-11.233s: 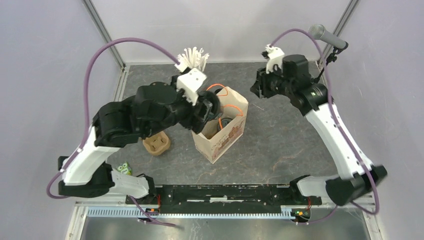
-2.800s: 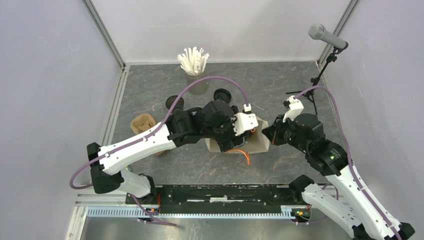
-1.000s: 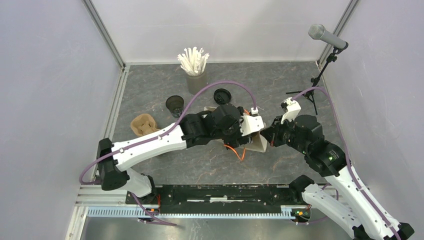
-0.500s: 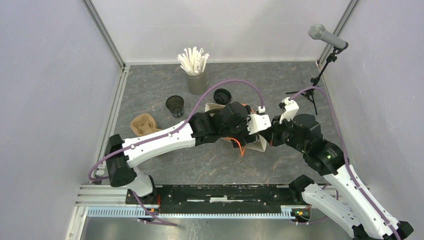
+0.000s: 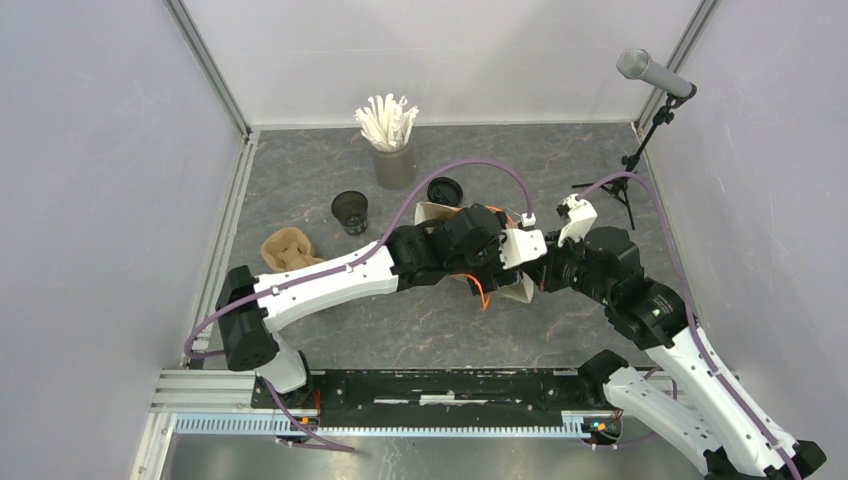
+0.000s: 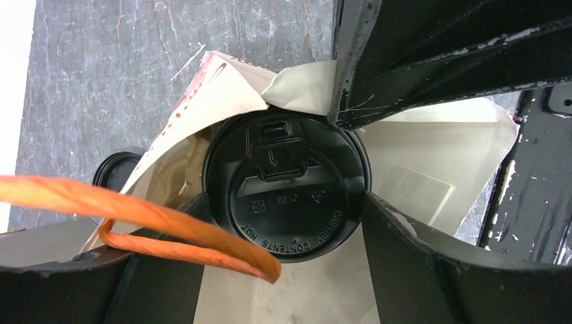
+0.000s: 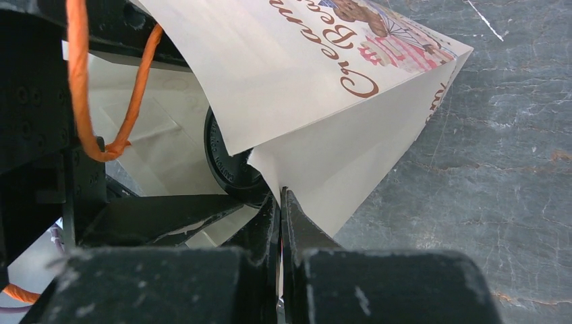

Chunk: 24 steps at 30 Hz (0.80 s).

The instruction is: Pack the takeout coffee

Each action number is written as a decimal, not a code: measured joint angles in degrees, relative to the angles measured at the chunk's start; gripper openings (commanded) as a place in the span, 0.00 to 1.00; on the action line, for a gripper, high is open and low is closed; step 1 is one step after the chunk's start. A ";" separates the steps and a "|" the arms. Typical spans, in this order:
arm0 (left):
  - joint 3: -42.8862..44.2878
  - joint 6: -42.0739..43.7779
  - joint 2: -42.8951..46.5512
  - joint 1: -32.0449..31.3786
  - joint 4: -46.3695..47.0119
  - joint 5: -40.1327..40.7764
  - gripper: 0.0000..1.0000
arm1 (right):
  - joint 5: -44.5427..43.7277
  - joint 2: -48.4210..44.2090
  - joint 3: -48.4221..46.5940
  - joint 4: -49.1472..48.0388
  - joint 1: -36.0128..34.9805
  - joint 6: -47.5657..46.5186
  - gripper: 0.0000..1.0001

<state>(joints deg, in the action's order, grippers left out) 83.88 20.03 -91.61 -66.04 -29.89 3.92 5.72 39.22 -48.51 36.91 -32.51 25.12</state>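
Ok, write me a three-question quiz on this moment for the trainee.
1. True or false: the right jaws are pinched shut on the edge of the paper bag.
2. What sits between the left jaws? A a lidded cup; B a bare lid; C nothing.
3. Name the black item standing between the pulp carrier and the straws cup.
Key: 1 true; 2 A; 3 a lidless cup.

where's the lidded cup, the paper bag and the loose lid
lidded cup [image 6: 287, 202], left wrist view, centre of its black lid
paper bag [image 7: 317, 74], right wrist view, printed outer side
loose lid [image 5: 444, 191], top view, middle of the disc
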 measured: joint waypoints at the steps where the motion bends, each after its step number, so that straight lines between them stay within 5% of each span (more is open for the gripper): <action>1: 0.00 0.00 -0.17 0.00 0.09 0.00 0.37 | -0.17 0.00 0.00 0.00 0.00 0.00 0.00; 16: 0.39 1.09 -0.13 0.02 -0.42 0.09 0.37 | -2.56 -0.02 0.00 0.17 0.00 -0.09 0.00; 24: 0.04 1.07 8.24 0.02 -4.72 -0.70 0.37 | -3.39 -0.92 0.24 0.79 -0.02 -0.15 0.00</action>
<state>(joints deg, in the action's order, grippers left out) 83.92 21.10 -83.37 -66.02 -34.61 3.22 2.33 38.30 -48.27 37.69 -32.53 24.97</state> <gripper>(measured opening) 0.825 0.007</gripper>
